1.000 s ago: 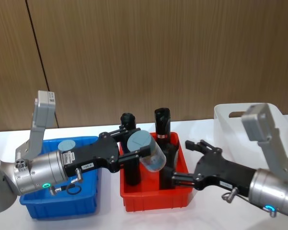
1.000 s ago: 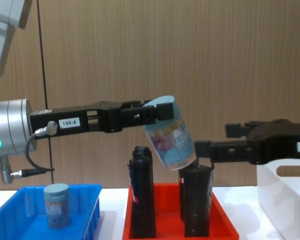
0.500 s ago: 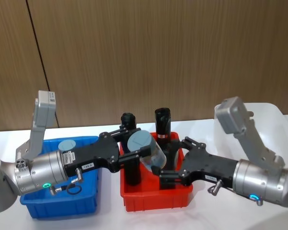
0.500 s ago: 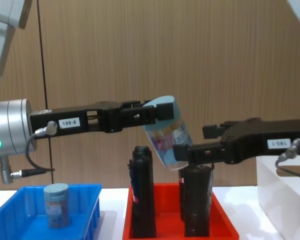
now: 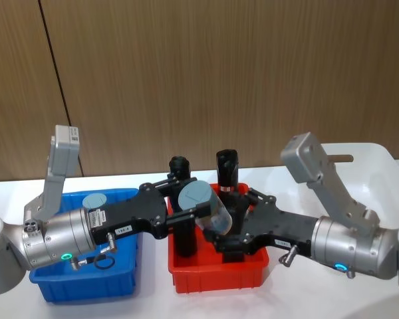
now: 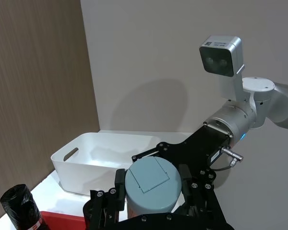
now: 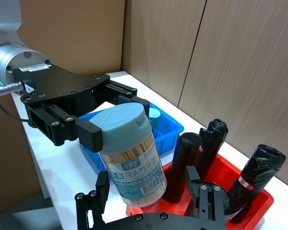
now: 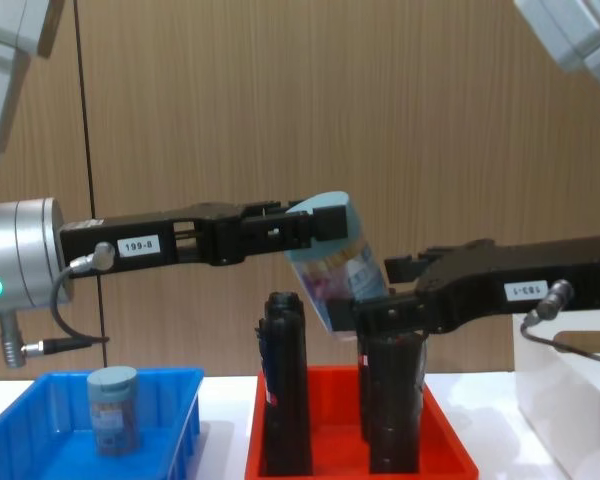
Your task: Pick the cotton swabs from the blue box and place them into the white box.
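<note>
1. Head view: the left gripper (image 5: 185, 199) reaches in from the left above the red tray (image 5: 219, 278). It is clamped on the lid end of one tub of cotton swabs (image 5: 211, 216), with a finger on each side of the pale grey-blue lid
2. The held tub hangs in the air at a tilt, lid towards the left arm and clear body slanting down to the right. The right wrist view shows its colourful label and the thin sticks packed inside
3. The right gripper (image 5: 238, 222) comes in from the right a little lower. Its fingers are spread apart on either side of the tub's lower body, and I cannot tell whether they touch it
4. Below both grippers, black rolls (image 8: 285, 380) stand upright in the red tray. In the chest view the tub's bottom sits just above the top of one roll
5. The blue box (image 5: 86, 287) rests on the white surface (image 5: 149, 296) at the left, just beside the red tray. A second tub (image 8: 112, 408) stands upright in it, and a loop of the left arm's black cable hangs above it
6. The white box (image 5: 379, 176) stands at the far right, behind the right arm
</note>
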